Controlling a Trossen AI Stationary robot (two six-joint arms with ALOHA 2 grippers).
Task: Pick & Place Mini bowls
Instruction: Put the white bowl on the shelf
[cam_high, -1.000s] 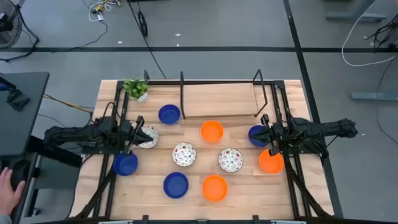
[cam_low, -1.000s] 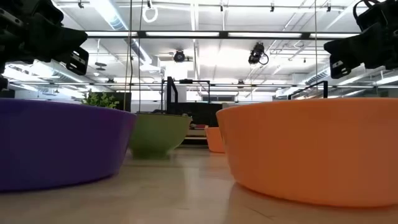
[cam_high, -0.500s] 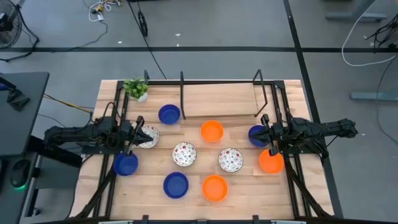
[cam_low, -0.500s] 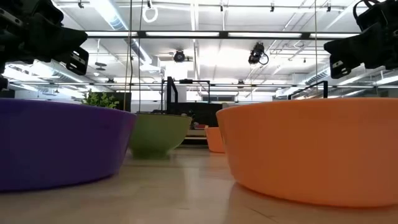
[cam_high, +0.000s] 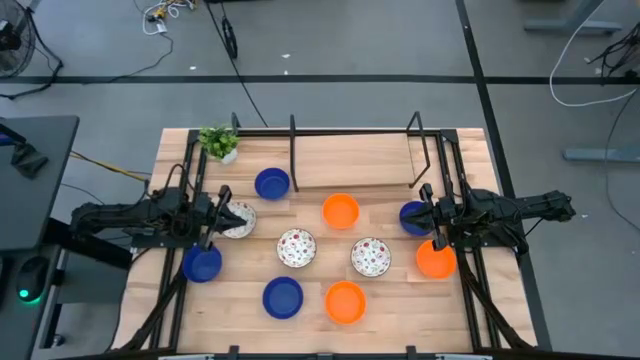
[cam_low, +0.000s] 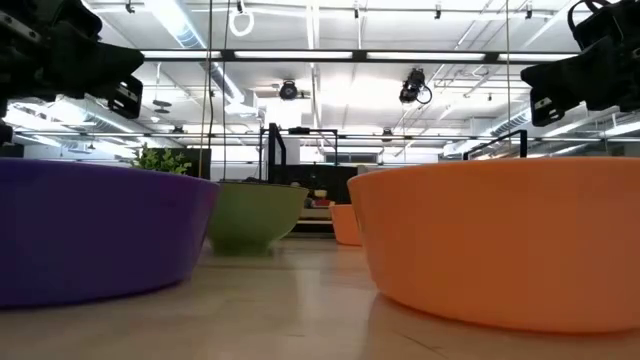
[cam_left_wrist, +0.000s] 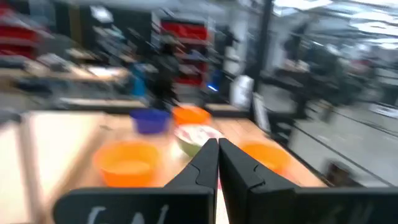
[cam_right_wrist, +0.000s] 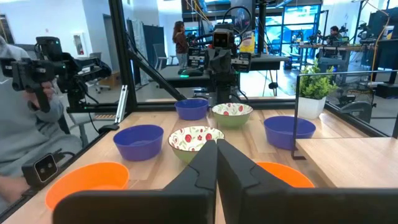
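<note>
Ten mini bowls sit spread over the wooden bench (cam_high: 330, 165), none of them held. Seen from above, a blue bowl (cam_high: 272, 183) lies near the back by the small potted plant (cam_high: 218, 141), an orange bowl (cam_high: 340, 210) is near the middle, and two white floral bowls (cam_high: 296, 248) and (cam_high: 370, 257) sit side by side just in front of it. At the front edge are another blue bowl (cam_high: 282, 297) and another orange bowl (cam_high: 345, 302), well apart from both arms. The left end effector (cam_high: 222, 216) hangs at the left side of the bench with its fingers pressed together on nothing — a third floral bowl (cam_high: 240, 220) lies just under its tip and a blue bowl (cam_high: 201, 263) is just in front of the arm. The right end effector (cam_high: 428, 214) mirrors it at the right side, fingers likewise closed and empty, with a blue bowl (cam_high: 412, 216) under its tip and an orange bowl (cam_high: 435, 258) just in front. From the right wrist, the closed fingers (cam_right_wrist: 205, 163) point across the bowls toward the left arm, and a person in a grey sleeve (cam_right_wrist: 25, 134) sits beside the bench.
</note>
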